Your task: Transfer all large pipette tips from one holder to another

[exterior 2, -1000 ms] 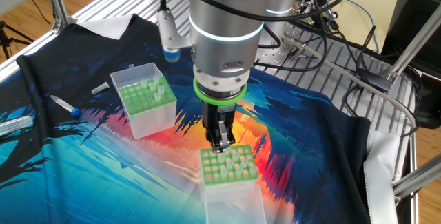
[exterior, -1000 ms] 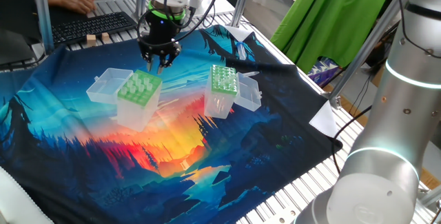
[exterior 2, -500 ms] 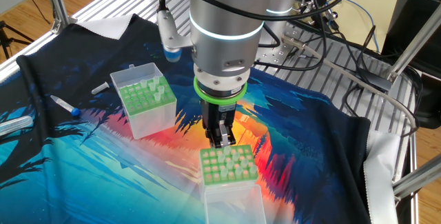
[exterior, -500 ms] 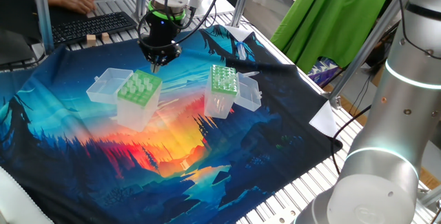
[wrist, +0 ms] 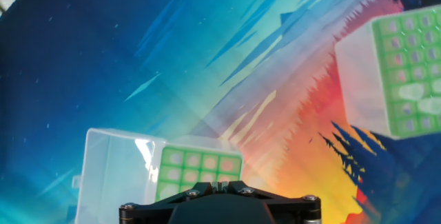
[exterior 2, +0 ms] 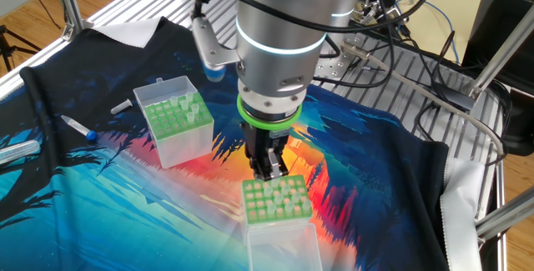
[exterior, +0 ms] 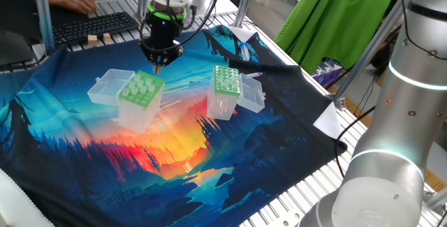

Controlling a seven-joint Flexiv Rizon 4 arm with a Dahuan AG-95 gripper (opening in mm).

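The holder with the light-green, wide-holed top (exterior: 140, 86) (exterior 2: 277, 200) (wrist: 196, 171) stands on the colourful cloth, its clear lid folded out beside it. My gripper (exterior: 158, 62) (exterior 2: 269, 169) hangs just above its far edge with the fingers pressed together. Whether a tip sits between them does not show. The narrower holder with the darker-green dotted top (exterior: 227, 80) (exterior 2: 170, 117) (wrist: 406, 72) stands apart, lid open. A few whitish large pipette tips (exterior 2: 193, 109) (wrist: 413, 93) stick up from one side of its top.
A blue-capped pen (exterior 2: 79, 127) and a small white tube (exterior 2: 123, 106) lie on the cloth near the dotted holder. A keyboard (exterior: 94, 24) with a person's hand sits behind the cloth. A second grey robot arm (exterior: 398, 115) fills the near right.
The fingers, open round a spot over the wide-holed holder a second ago, have shut. The gripper has stayed at the same height. Both holders stay in place.
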